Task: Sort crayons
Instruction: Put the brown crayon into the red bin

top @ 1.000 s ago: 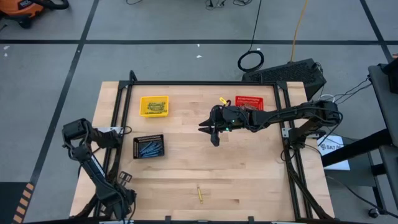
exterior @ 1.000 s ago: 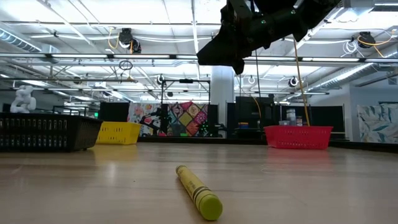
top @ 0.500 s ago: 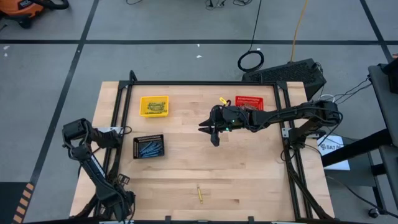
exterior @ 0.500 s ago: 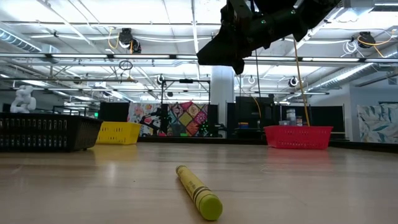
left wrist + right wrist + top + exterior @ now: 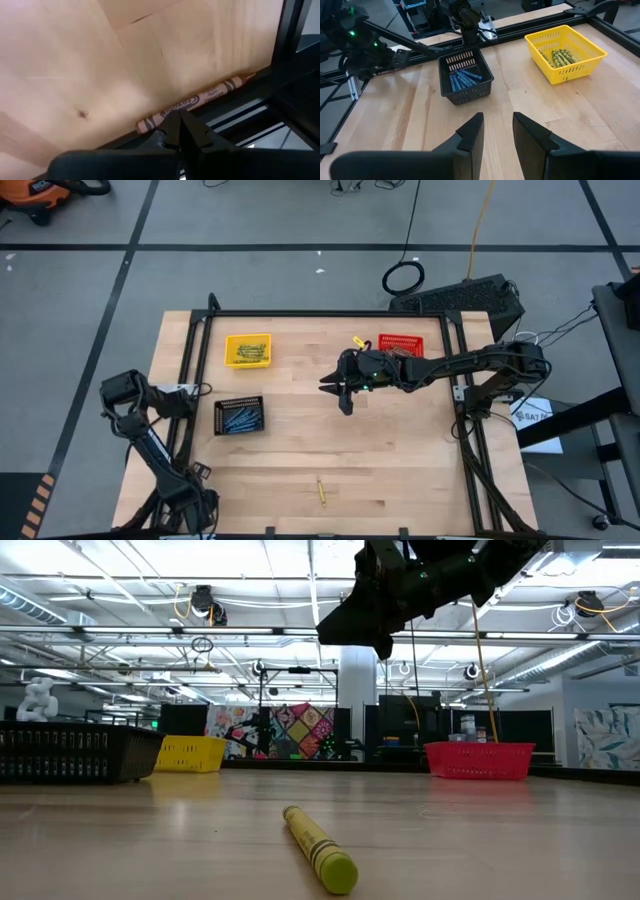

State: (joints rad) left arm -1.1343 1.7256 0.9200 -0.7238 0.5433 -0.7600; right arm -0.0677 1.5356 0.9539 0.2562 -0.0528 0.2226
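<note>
The left gripper (image 5: 180, 131) was shut tight at the table's (image 5: 400, 450) near left edge. Only its wrist view showed a brown-red crayon (image 5: 192, 102) against the black rail (image 5: 235, 107). Blue crayons (image 5: 462, 79) lay in the black basket (image 5: 239, 416), yellow ones in the yellow basket (image 5: 248, 349). One yellow crayon (image 5: 321, 491) lay near. The right gripper (image 5: 344, 395) hung open mid-table, holding nothing.

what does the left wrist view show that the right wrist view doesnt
Only the left wrist view shows a brown-red crayon lying along the table's black edge rail, just past the shut left gripper.

Only the right wrist view shows the open right gripper, the black basket of blue crayons and the yellow basket of yellow crayons.

Both show the bare wooden table.
</note>
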